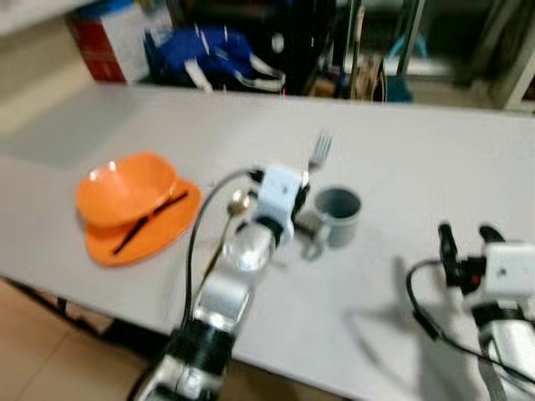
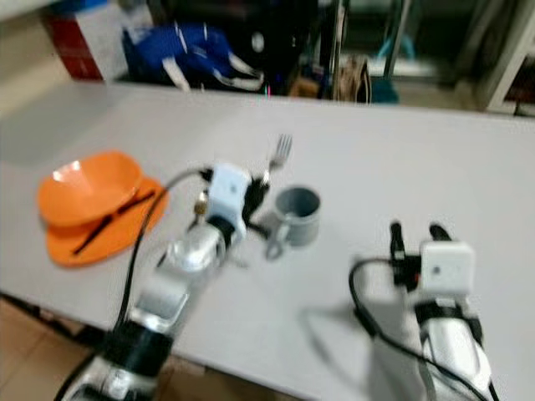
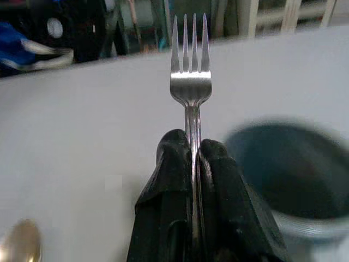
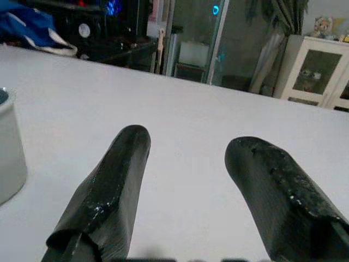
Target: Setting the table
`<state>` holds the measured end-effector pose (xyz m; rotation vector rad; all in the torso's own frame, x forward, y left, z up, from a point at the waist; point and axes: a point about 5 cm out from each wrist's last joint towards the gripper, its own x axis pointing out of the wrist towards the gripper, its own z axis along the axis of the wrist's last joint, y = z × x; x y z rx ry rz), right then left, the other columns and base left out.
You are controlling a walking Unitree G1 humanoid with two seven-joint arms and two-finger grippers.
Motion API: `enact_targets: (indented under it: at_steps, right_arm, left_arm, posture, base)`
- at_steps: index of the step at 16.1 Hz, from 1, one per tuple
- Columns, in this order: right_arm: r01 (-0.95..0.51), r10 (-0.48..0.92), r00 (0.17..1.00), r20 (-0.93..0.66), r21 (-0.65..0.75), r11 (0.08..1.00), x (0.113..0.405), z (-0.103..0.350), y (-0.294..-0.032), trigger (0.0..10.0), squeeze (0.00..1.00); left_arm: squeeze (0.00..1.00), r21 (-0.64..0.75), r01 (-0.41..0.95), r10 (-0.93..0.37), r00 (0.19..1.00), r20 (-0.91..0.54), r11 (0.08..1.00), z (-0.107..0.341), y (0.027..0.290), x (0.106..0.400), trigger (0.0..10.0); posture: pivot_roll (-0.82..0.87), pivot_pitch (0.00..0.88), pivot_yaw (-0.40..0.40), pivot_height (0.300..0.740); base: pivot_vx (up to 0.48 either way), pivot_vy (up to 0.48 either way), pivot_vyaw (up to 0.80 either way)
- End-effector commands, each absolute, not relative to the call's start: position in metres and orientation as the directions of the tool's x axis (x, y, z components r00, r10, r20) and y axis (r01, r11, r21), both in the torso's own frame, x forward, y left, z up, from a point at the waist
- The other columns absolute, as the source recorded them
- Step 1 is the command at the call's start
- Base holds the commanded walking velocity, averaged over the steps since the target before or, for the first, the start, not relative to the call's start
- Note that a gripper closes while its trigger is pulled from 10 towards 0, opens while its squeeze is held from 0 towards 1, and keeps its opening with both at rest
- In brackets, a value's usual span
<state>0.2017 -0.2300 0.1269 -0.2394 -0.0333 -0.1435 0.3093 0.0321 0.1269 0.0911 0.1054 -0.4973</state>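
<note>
My left gripper [image 3: 192, 150] is shut on a silver fork [image 3: 190, 82], tines pointing away over the white table [image 1: 435, 159]; the fork [image 1: 318, 153] sticks up beside a grey-blue mug [image 1: 336, 216], also at the mug [image 3: 294, 174]. A gold spoon [image 1: 236, 205] lies on the table left of the left wrist. An orange bowl [image 1: 125, 188] sits on an orange plate [image 1: 159, 234] with black chopsticks [image 1: 150, 221] across them, at the table's left. My right gripper [image 4: 188, 150] stands open above bare table on the right, nothing between its fingers [image 4: 122, 174].
Beyond the table's far edge stand a blue bag [image 1: 213, 54], a red and white box [image 1: 104, 42] and dark shelving. A white cabinet [image 4: 316, 71] stands at the room's back. The table's near edge [image 1: 100, 305] drops to a tiled floor.
</note>
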Motion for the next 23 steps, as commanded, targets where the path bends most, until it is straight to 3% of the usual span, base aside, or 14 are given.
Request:
enact_targets:
  at_steps: [1,8,12,13,14,19,20,21,23]
  right_arm:
    - [0.137,-0.128,0.99,0.054,-0.221,0.966,0.205,0.126,-0.224,10.0,0.0]
    - [0.156,-0.147,0.988,0.057,-0.214,0.964,0.206,0.122,-0.223,10.0,0.0]
    - [0.179,-0.168,0.984,0.065,-0.221,0.959,0.206,0.121,-0.228,10.0,0.0]
    - [0.188,-0.179,0.982,0.057,-0.229,0.955,0.204,0.117,-0.23,10.0,0.0]
    - [0.189,-0.182,0.982,0.052,-0.23,0.955,0.203,0.114,-0.23,10.0,0.0]
    - [0.181,-0.177,0.983,0.036,-0.233,0.955,0.205,0.105,-0.227,10.0,0.0]
    - [0.181,-0.178,0.983,0.035,-0.237,0.955,0.203,0.104,-0.229,10.0,0.0]
    - [0.182,-0.18,0.983,0.03,-0.244,0.953,0.202,0.103,-0.232,10.0,0.0]
    - [0.175,-0.176,0.984,0.022,-0.254,0.951,0.2,0.102,-0.234,10.0,0.0]
  left_arm:
    - [0.0,0.09,0.458,-0.44,0.883,-0.166,0.885,0.12,0.039,0.31,10.0]
    - [0.0,0.096,0.385,-0.378,0.922,-0.084,0.918,0.138,0.053,0.32,10.0]
    - [0.0,0.105,0.513,-0.522,0.848,0.086,0.852,0.148,0.086,0.302,10.0]
    - [0.0,0.344,0.54,-0.618,0.766,0.178,0.768,0.141,0.099,0.273,10.0]
    - [0.0,0.47,0.525,-0.656,0.737,0.166,0.709,0.128,0.108,0.26,10.0]
    - [0.0,0.61,0.482,-0.667,0.737,0.107,0.63,0.086,0.128,0.253,10.0]
    - [0.0,0.595,0.468,-0.635,0.767,0.093,0.654,0.075,0.131,0.253,10.0]
    - [0.0,0.476,0.434,-0.522,0.851,0.062,0.764,0.066,0.136,0.263,10.0]
    - [0.0,0.356,0.361,-0.408,0.911,0.064,0.862,0.064,0.138,0.276,10.0]
  posture:
    - [-0.18,0.0,0.107,0.74]
    - [-0.17,0.0,0.118,0.74]
    - [-0.15,0.0,0.131,0.74]
    - [-0.15,0.0,0.139,0.74]
    - [-0.14,0.0,0.139,0.74]
    - [-0.14,0.0,0.137,0.74]
    - [-0.14,0.0,0.136,0.74]
    - [-0.15,0.0,0.125,0.74]
    - [-0.15,0.0,0.109,0.74]
  base:
    - [0.0,0.0,0.0]
    - [0.0,0.0,0.0]
    - [0.0,0.0,0.0]
    - [0.0,0.0,0.0]
    - [0.0,0.0,0.0]
    - [0.0,0.0,0.0]
    - [0.0,0.0,0.0]
    - [0.0,0.0,0.0]
    - [0.0,0.0,0.0]
